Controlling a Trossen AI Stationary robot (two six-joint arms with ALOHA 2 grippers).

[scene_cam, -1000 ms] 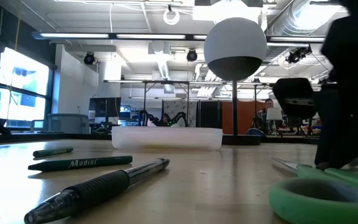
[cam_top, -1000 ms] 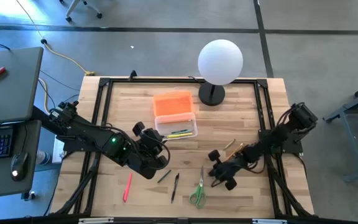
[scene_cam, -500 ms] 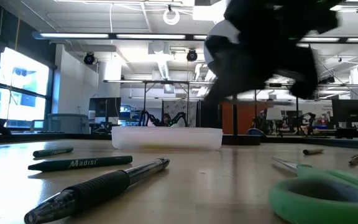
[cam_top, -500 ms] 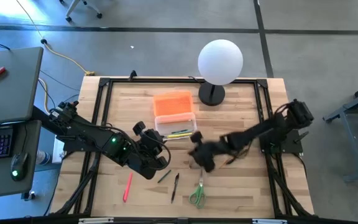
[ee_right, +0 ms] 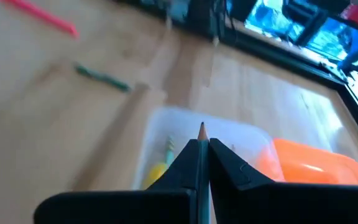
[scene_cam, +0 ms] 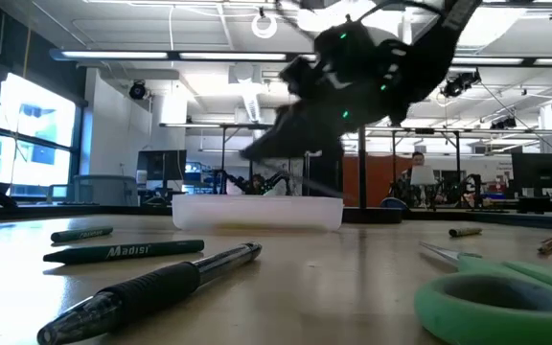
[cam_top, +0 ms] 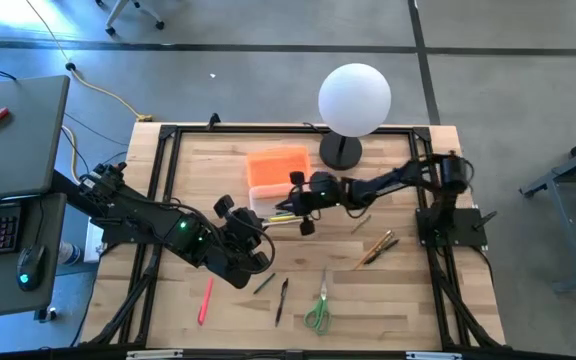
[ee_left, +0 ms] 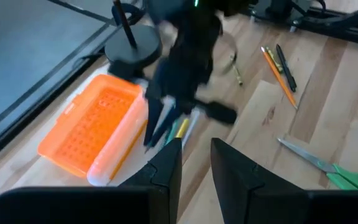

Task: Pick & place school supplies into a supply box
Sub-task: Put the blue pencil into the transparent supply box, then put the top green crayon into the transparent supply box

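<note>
My right gripper hangs over the clear supply box, shut on a pencil. In the right wrist view the box lies just beyond the fingertips, with yellow and green pens inside. Its orange lid lies against its far side. My left gripper waits open and empty at the box's near left. On the table lie green-handled scissors, a pink-red marker, two dark pens and some pencils. My right gripper pinches the pencil between its two fingers, the pencil lying along them. Only its sharpened tip sticks out past the fingertips. The fingers come from the table's right, slanting down, and the pencil is lifted clear over the box.
A white globe lamp stands on its dark base just right of the orange lid, close to my right arm. A black frame rims the table. A short pencil lies right of the box.
My right gripper has risen from the table by the scissors. It has swung toward the far left edge and now hangs over the clear box. The left arm has kept still.
</note>
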